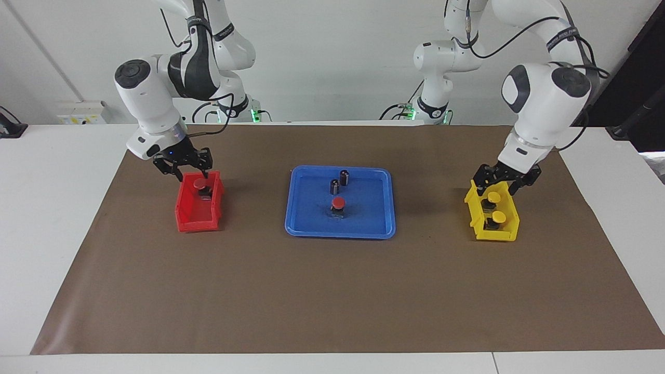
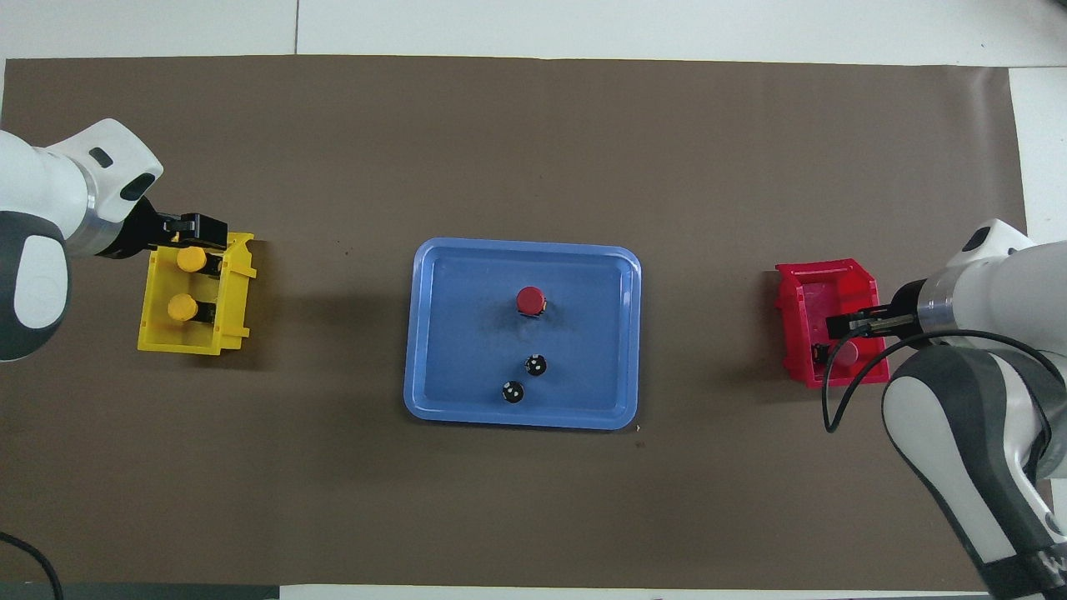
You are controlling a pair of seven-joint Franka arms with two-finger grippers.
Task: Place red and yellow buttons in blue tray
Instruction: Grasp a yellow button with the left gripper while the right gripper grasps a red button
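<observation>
The right gripper [image 1: 183, 169] hangs over the red bin [image 1: 199, 214], at the red button [image 1: 199, 183] inside; whether it grips cannot be told. In the blue tray [image 1: 374, 218] mid-bench stand another red button [image 1: 338, 203] and two dark cylinders [image 1: 339, 182]. The left gripper [image 1: 500, 180], jaws spread, hangs over the yellow button [image 1: 493, 197] nearer the robots in the yellow bin [image 1: 475, 213]; a second yellow button [image 1: 499, 216] sits beside it.

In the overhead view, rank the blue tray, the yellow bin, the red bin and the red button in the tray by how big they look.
1. blue tray
2. yellow bin and red bin: look alike, the red one partly covered by the right gripper, so unranked
3. red button
</observation>
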